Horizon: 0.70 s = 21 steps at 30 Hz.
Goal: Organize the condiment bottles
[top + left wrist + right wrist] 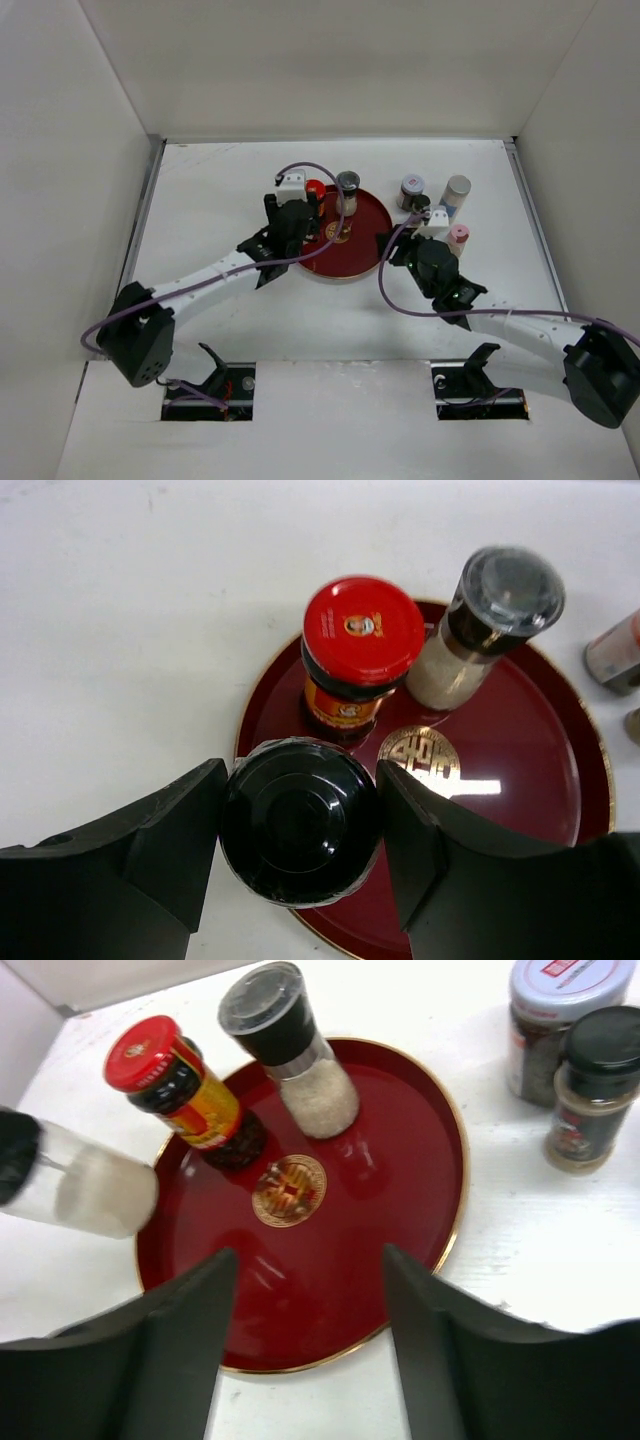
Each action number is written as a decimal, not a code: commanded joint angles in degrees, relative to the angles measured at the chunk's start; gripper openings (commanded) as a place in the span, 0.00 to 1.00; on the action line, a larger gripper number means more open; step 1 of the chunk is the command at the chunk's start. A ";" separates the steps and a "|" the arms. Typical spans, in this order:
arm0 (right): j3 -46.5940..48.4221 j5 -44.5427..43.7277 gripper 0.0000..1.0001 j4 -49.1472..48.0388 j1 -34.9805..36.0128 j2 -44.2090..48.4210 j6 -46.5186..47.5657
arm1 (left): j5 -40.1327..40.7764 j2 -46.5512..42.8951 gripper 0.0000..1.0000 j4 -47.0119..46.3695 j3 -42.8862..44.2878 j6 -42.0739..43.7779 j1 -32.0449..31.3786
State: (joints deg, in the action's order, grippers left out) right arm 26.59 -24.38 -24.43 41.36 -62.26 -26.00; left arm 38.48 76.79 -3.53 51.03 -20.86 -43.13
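Bottles stand in 2 groups on the white table [220,180]. My left gripper [300,770] is closed on the black-lid bottle [300,825]. Both fingers [170,850] press on its sides. This bottle is at the left edge of the red tray [540,770], just beside the red-lid jar [362,630]. From my right wrist it looks clear, with white stuff inside. I cannot tell if its bottom touches the tray.

The red-lid jar stands up on the tray. The grinder [505,590], with its dark grey lid, stands up on the tray too, just to the right of the jar.

My right gripper [310,1255] is wide open and holds nothing. It points at the tray from the right side, with the tray's red floor, its gold rim and some white table showing between its fingers.

On the table to the right of the tray are 4 more bottles. The silver-lid jar [565,990] and the small black-lid shaker [600,1060] stand close together. The tall white-lid bottle [457,190] is near them, and the pink-lid bottle [458,236] stands just in front of it.
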 commanded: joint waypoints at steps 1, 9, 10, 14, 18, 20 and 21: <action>-0.05 -0.14 0.60 -2.47 -0.89 1.52 -1.07 | -1.65 2.47 0.28 -8.85 3.29 0.82 0.38; -0.48 -0.49 0.72 -3.00 -1.16 1.62 -1.42 | -2.27 9.42 0.29 -16.15 1.27 0.91 0.90; -0.49 -0.58 0.74 -2.91 -1.50 1.35 -1.51 | -2.27 10.04 0.30 -16.33 1.10 0.82 0.99; -0.66 -0.75 0.75 -2.64 -2.12 1.70 -1.77 | -2.09 11.80 0.34 -17.65 -0.57 0.47 0.90; -0.75 -0.93 0.77 -2.38 -2.65 1.70 -2.04 | -1.65 12.33 0.36 -17.83 -1.89 0.30 0.64; -0.92 -1.11 0.79 -2.64 -2.82 1.79 -2.04 | -1.65 12.50 0.37 -17.83 -2.42 0.21 0.73; -0.92 -1.19 0.79 -2.73 -3.00 1.70 -2.04 | -1.65 12.50 0.38 -17.83 -2.68 0.12 0.73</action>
State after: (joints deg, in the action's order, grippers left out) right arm 26.04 -24.43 -24.49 38.96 -61.41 -27.29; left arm 35.94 90.50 -15.31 48.45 -20.34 -42.41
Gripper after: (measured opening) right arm 0.788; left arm 0.570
